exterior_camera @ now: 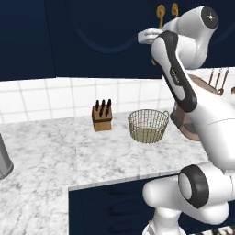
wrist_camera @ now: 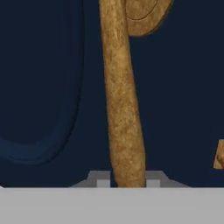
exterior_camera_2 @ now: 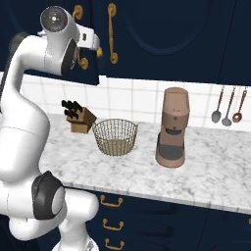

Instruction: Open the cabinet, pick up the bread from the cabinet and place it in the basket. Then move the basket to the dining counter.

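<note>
The cabinet [exterior_camera: 92,36] [exterior_camera_2: 171,34] is a dark navy wall unit above the worktop, and the left door is slightly open. In the hand view a long golden-brown handle [wrist_camera: 124,109] runs down between my two fingertips. My gripper [wrist_camera: 127,180] is shut on that handle, with a pad pressed against each side. From the base views the hand [exterior_camera: 144,36] [exterior_camera_2: 95,49] is raised against the door beside the pair of handles. The tan wire basket [exterior_camera: 148,126] [exterior_camera_2: 115,137] stands on the marble worktop below, with nothing in it. The bread is hidden. The dining counter is out of view.
A knife block [exterior_camera: 102,117] [exterior_camera_2: 78,117] stands left of the basket. A brown coffee machine [exterior_camera_2: 172,127] is on its right. Utensils [exterior_camera_2: 226,105] hang on the tiled wall. The second door's handle [exterior_camera_2: 112,34] is just right of the hand. Drawers [exterior_camera_2: 112,201] sit under the worktop.
</note>
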